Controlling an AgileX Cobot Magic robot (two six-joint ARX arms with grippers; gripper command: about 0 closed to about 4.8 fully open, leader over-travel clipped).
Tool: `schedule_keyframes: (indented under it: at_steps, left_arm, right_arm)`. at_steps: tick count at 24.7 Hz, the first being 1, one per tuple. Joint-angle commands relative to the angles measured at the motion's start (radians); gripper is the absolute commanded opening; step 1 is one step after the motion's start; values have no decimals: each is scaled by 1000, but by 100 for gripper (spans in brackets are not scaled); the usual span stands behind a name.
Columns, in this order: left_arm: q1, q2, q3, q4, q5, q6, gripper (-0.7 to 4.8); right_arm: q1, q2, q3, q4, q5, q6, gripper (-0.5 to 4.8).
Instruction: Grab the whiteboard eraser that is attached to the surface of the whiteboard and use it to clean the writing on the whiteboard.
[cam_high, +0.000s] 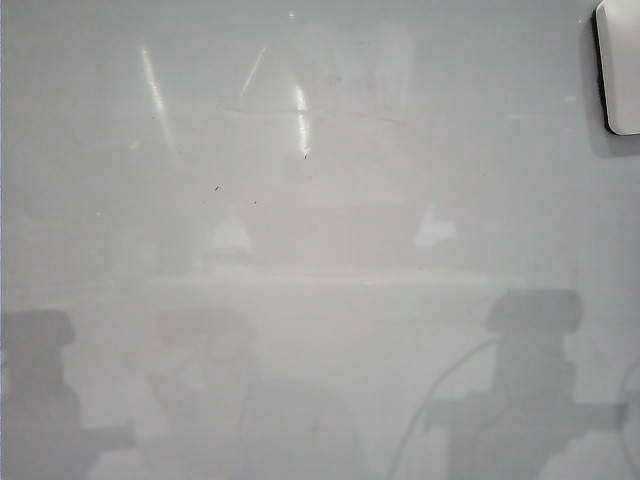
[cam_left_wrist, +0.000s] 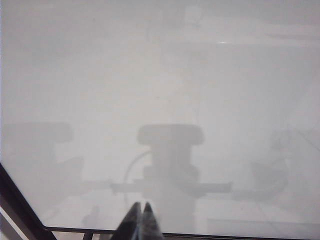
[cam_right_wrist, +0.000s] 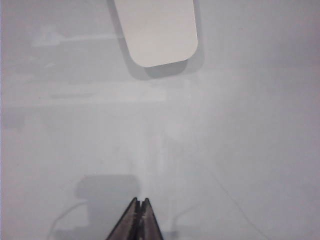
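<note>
The whiteboard (cam_high: 320, 300) fills the exterior view, glossy pale grey. The whiteboard eraser (cam_high: 620, 65), a white rounded block with a black edge, lies at its upper right corner, cut by the frame. In the right wrist view the whiteboard eraser (cam_right_wrist: 157, 30) sits well ahead of my right gripper (cam_right_wrist: 140, 201), which is shut and holds nothing. My left gripper (cam_left_wrist: 140, 205) is shut and empty in front of the whiteboard (cam_left_wrist: 160, 100), close to its dark frame (cam_left_wrist: 20, 200). No writing shows in any view. Neither gripper itself appears in the exterior view.
Grey blurred reflections of the arms (cam_high: 530, 380) lie on the board's lower part. Bright light streaks (cam_high: 300, 115) and tiny dark specks (cam_high: 217, 188) mark its middle. The board's dark border (cam_left_wrist: 225, 235) runs along the lower edge in the left wrist view.
</note>
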Motion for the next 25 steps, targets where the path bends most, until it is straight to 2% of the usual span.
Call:
schedule_keyframes:
  at_steps: [1,12,13,14,18,22,25]
  left_arm:
    - [-2,0,1,-9,3,3,-5]
    - [-5,0,1,-1,3,6,-5]
    - [-5,0,1,2,6,-19,-5]
    - [-8,0,1,24,7,-66,-5]
    - [-11,0,1,152,35,-82,-5]
    - [-21,0,1,137,45,-22,-5]
    - [-21,0,1,148,45,-11,-5]
  right_arm:
    - [1,-2,-3,10,-2,-2,0]
    - [1,0,-3,10,-2,-2,0]
    - [1,0,-3,10,-2,-2,-1]
    - [1,-1,-3,10,-2,-2,0]
    - [1,0,-3,10,-2,-2,-1]
    - [1,0,-3,10,-2,-2,-1]
    - [1,0,-3,10,-2,-2,0]
